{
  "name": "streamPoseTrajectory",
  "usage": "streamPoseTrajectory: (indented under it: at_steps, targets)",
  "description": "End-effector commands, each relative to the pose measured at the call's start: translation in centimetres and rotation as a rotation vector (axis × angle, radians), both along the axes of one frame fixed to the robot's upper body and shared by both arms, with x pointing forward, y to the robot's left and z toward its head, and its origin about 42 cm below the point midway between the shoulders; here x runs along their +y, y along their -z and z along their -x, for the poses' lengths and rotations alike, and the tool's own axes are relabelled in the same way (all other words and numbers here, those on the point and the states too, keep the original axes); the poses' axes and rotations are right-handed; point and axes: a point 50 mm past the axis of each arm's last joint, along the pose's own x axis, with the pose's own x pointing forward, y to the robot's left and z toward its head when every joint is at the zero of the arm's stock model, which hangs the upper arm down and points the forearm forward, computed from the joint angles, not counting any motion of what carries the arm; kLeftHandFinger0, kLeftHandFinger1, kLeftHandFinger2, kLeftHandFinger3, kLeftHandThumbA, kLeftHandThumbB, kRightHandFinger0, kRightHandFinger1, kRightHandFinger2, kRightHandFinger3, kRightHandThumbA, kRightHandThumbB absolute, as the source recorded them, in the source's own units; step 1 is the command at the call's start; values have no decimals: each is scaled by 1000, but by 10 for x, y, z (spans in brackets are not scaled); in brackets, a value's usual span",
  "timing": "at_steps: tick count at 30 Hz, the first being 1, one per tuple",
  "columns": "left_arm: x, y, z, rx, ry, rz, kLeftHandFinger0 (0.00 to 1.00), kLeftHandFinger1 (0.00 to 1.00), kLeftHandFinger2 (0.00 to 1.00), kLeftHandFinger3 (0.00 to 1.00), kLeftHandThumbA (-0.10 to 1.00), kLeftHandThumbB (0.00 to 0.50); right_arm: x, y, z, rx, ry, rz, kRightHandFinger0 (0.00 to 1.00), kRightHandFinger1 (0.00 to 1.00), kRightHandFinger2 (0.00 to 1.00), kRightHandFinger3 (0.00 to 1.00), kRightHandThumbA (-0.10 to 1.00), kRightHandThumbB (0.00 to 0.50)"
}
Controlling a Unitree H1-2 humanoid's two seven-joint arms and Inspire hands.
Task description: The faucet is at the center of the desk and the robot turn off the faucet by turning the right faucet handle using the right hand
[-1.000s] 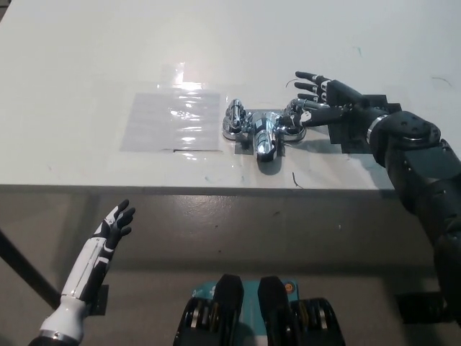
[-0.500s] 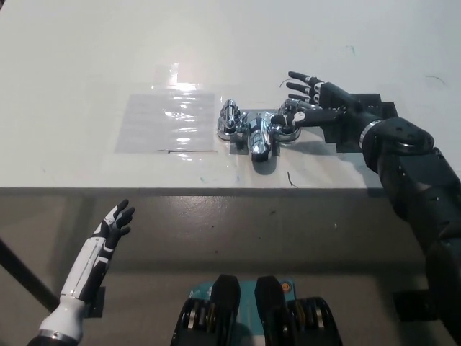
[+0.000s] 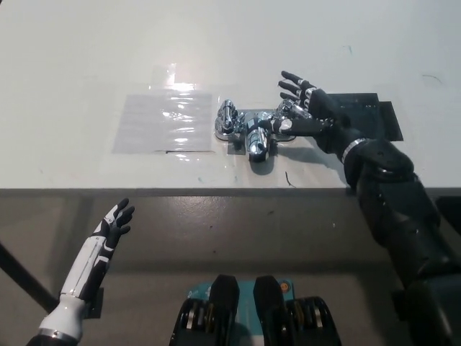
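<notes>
A chrome faucet (image 3: 253, 131) stands on the white desk (image 3: 86, 65), its spout pointing toward the front edge. The left handle (image 3: 227, 116) is free. My black right hand (image 3: 306, 109) lies against the right handle (image 3: 285, 117), fingers spread over it and the thumb along its near side. Whether the fingers clasp the handle is not clear. My white left hand (image 3: 114, 222) hangs open below the desk's front edge at the lower left, away from everything.
A clear plastic sheet (image 3: 164, 120) is taped flat to the desk left of the faucet. Dark patches (image 3: 367, 109) mark the desk under and behind my right forearm. The desk's front edge (image 3: 180, 189) runs across the middle of the picture.
My right hand has slid left and slightly up onto the right handle. The whole picture has drifted a little, so the camera has moved. The left hand has stayed put.
</notes>
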Motion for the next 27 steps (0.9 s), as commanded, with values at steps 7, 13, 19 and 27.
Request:
streamPoseTrajectory:
  at_steps: [7,13,19,27]
  targets:
    - [1,-13,-5,-59,35,-22,1000,1000,1000,1000,1000,413,70,-42,15,-238,110,-30,1000,1000,1000,1000,1000,450]
    - [1,-12,-4,-58,37,-15,1000,1000,1000,1000,1000,407,88,-41,23,-204,277,-8,1000,1000,1000,1000,1000,394]
    - [1,-14,-4,-64,35,-25,1000,1000,1000,1000,1000,410,112,-42,29,-262,517,-11,1000,1000,1000,1000,1000,297]
    - [1,-12,-4,-63,35,-19,1000,1000,1000,1000,1000,403,130,-53,32,-220,581,-179,1000,1000,1000,1000,1000,249]
